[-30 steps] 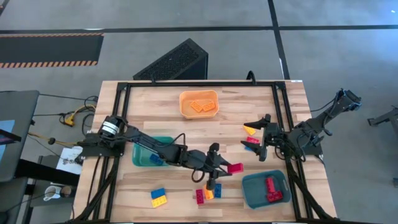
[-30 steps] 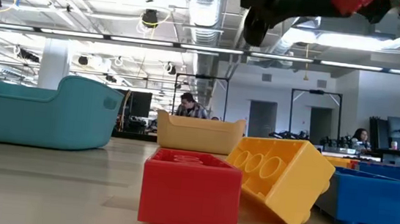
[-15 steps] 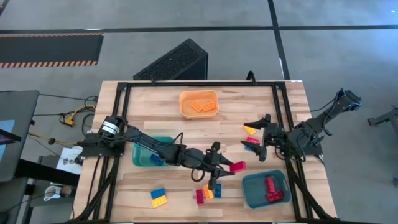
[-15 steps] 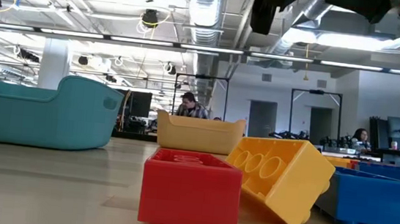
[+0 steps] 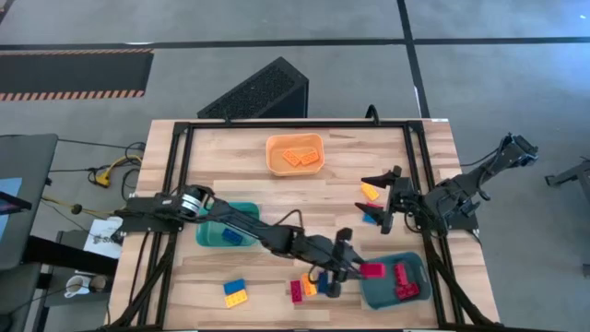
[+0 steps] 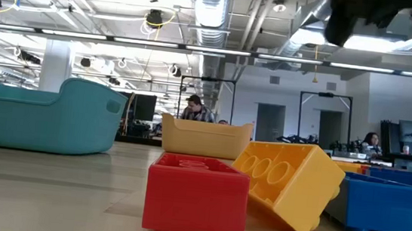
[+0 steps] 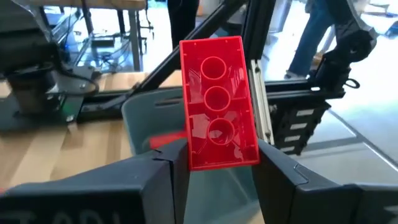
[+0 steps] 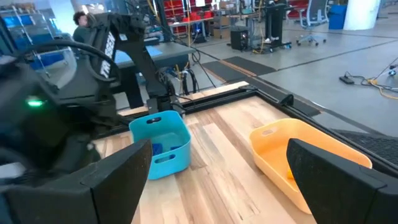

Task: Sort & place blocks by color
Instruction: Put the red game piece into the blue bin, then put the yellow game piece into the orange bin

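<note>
Carrying a red block (image 5: pixel 371 270), the left gripper (image 5: pixel 361 269) is now reaching the rim of the teal bin (image 5: pixel 372 290) holding red pieces in the high view, having swung over from mid-table; the right gripper (image 5: pixel 378 197) is waiting wide open near a yellow block (image 5: pixel 370 192). Low view is showing loose blocks (image 6: pixel 196 198) still unsorted. Left wrist view is showing fingers (image 7: pixel 281 177) pinching the red block over that bin, so a drop looks close

Bright overhead ceiling light; soft shadows
</note>
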Controlling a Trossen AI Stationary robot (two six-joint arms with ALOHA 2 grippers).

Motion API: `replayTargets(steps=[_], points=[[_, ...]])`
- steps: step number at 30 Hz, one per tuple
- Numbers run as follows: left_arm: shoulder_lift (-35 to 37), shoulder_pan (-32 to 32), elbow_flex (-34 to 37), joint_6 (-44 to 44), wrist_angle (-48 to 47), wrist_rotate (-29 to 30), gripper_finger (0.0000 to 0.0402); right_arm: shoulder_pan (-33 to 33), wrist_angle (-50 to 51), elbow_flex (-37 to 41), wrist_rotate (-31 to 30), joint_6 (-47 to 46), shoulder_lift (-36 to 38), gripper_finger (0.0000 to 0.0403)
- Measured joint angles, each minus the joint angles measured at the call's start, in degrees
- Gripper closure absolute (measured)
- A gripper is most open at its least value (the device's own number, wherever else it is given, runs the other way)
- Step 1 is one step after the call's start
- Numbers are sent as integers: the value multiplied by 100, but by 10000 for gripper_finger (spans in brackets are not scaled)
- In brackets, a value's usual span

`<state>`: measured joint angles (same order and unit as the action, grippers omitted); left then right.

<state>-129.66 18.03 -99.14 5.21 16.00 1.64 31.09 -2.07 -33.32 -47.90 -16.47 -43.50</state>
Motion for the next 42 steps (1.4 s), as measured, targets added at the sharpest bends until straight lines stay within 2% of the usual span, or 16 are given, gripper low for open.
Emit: replayTargets(steps=[2,8,12,18,23,30,34,38,42], points=[[-135,-23,-388,-92,-419,-68,286,4,24,0,18,-1,0,8],[-507,-34,-893,-153,-495,-441,284,-2,51,0,151,-2,0,8],[-547,-27,-907,26,-506,-305,283,-2,50,0,152,-5,-1,8],[-547,-59,-906,783,-501,162,283,-2,34,0,154,-13,-1,8],[-547,-65,-906,674,-844,216,282,-2,27,0,154,-15,-1,8],[-550,-38,-906,326,-847,105,279,-2,29,0,154,-14,-1,8],[-550,-38,-906,253,-834,-167,251,-2,29,0,154,-13,-1,8],[-550,-36,-904,253,-597,-536,201,-2,29,0,154,-11,-1,8],[-550,-36,-904,142,-574,-587,151,-2,31,0,154,-9,-1,8]])
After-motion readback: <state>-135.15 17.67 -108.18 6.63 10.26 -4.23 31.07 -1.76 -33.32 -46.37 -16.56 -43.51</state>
